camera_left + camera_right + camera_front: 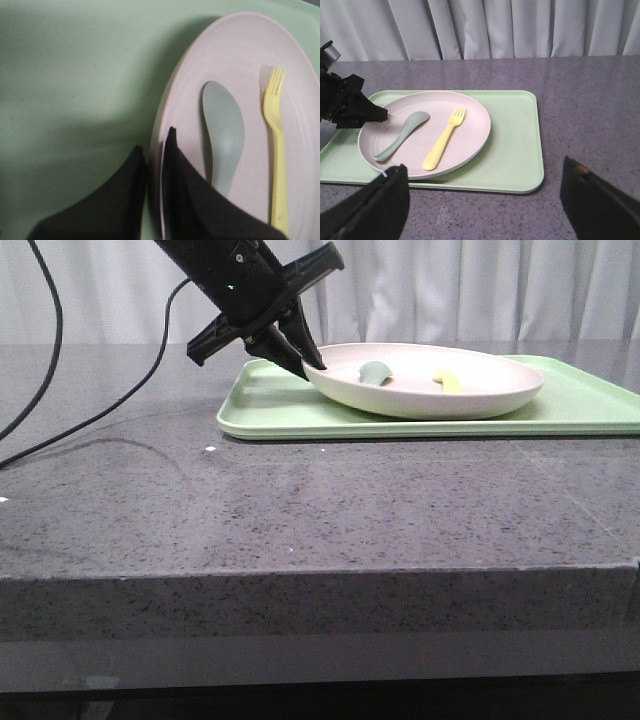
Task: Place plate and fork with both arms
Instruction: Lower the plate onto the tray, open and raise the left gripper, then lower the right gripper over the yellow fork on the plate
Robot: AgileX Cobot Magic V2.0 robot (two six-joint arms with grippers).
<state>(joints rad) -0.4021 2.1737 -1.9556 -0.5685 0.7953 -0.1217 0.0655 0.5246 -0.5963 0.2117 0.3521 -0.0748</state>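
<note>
Left gripper point(302, 358) pinching the rim of the plate point(470, 390), which rests on the green tray point(280, 410).

The fingers straddle the plate's edge, one inside, one outside, closed on it as far as the blurred wrist view shows. The plate looks stiff, light and smooth, so the rim is the only real handhold. The fork point(444, 138) lies in the plate beside a grey-green spoon point(402, 135), its long axis pointing tines away from the robot. The right gripper point(485, 200) hangs wide open, empty.

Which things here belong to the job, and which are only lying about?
Job:
- plate
- fork
- left hand, closed on the plate's rim
- right hand, open

Lying about:
- spoon, on the plate
- tray, under the plate
- cable
</note>
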